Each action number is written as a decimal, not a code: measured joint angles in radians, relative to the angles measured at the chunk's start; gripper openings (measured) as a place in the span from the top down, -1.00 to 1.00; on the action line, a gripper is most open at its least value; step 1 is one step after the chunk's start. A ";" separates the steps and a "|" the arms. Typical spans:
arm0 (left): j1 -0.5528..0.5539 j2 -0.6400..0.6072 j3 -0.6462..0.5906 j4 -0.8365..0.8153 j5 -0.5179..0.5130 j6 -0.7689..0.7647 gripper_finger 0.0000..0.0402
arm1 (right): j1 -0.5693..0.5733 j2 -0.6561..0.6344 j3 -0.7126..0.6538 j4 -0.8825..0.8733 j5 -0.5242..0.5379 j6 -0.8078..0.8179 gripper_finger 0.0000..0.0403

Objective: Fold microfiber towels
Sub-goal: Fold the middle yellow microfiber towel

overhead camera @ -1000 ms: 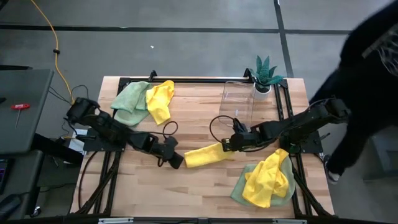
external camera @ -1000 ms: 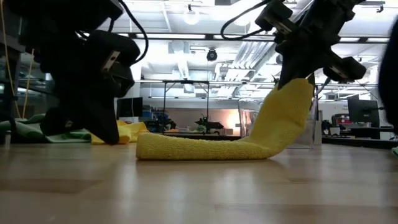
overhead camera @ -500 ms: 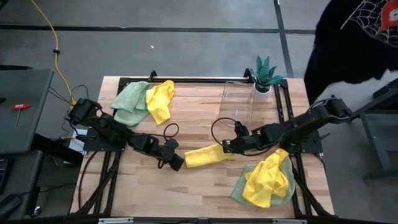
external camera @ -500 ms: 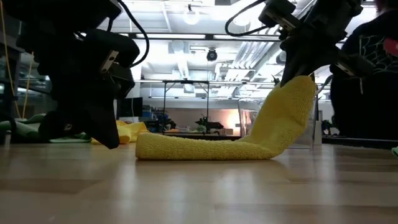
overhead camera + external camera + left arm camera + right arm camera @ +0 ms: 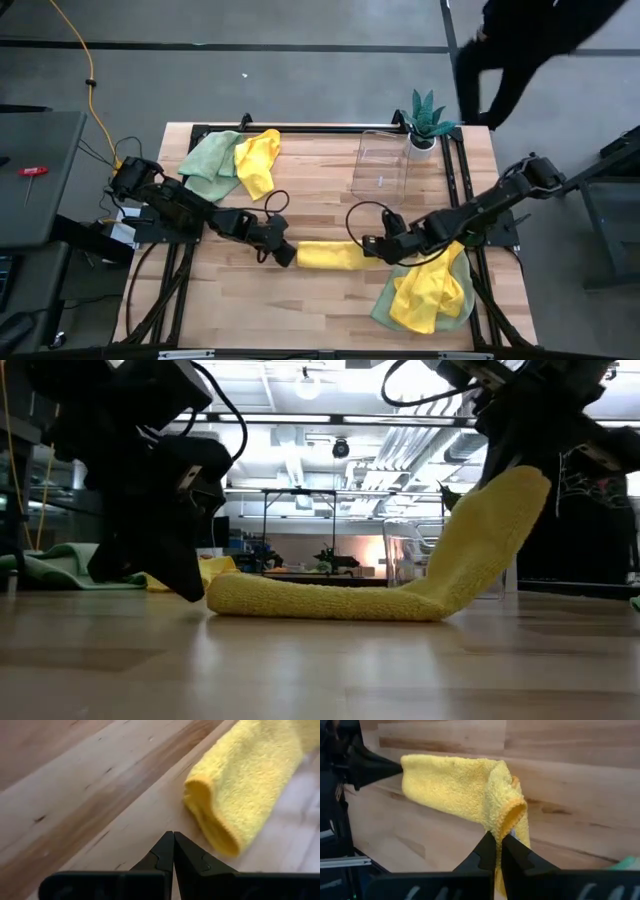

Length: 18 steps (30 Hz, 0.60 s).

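A yellow microfiber towel [image 5: 330, 255], folded into a narrow band, lies across the table's middle. Its left part rests flat on the wood. Its right end [image 5: 500, 510] rises off the table into my right gripper [image 5: 372, 247], which is shut on it. My left gripper [image 5: 287, 257] is shut, its tips low over the wood just left of the towel's left end [image 5: 215, 815]. More towels lie in two heaps: green [image 5: 208, 160] and yellow [image 5: 258, 158] at the far left, and yellow [image 5: 432, 285] on green [image 5: 383, 303] at the near right. My left gripper's shut tips [image 5: 173, 836] point down at the wood beside the towel's left end; whether they touch the towel I cannot tell. My right gripper pinches the towel's right end at its folded edge [image 5: 509, 817], several layers, between both fingers. The fingers slant down from the table's right. That end is lifted, and the band slopes down to the part lying on the table.
A clear plastic container [image 5: 382, 165] stands at the far right, with a small potted plant [image 5: 428, 118] behind it. A black frame rail [image 5: 300, 128] runs along the far edge. A person in dark clothes [image 5: 520, 50] is beyond the table's far right corner.
My right gripper has carried the towel's raised end toward the table's near edge. The band has swung about its left end, which stayed put, and now lies level from left to right instead of slanting. The person behind the table has walked on.
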 joint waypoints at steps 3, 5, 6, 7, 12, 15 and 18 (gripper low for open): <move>-0.017 -0.008 0.000 -0.012 0.008 0.047 1.00 | 0.005 0.000 0.000 0.000 0.002 0.016 1.00; -0.036 -0.014 0.000 -0.016 0.015 0.079 1.00 | 0.004 0.000 0.000 0.004 0.005 0.016 1.00; -0.047 -0.019 0.000 -0.014 0.013 0.099 1.00 | 0.003 0.000 0.000 0.006 0.013 0.016 1.00; -0.059 -0.024 0.000 -0.009 0.006 0.125 1.00 | 0.003 0.000 0.000 0.006 0.018 0.016 1.00; -0.146 -0.038 0.000 0.028 -0.101 0.328 1.00 | 0.003 0.000 0.000 0.004 0.019 0.016 1.00; -0.187 -0.034 0.000 0.055 -0.155 0.409 1.00 | 0.003 0.000 0.000 0.004 0.018 0.016 1.00; -0.199 -0.026 0.000 0.025 -0.205 0.440 1.00 | 0.003 0.000 0.000 0.006 0.018 0.016 1.00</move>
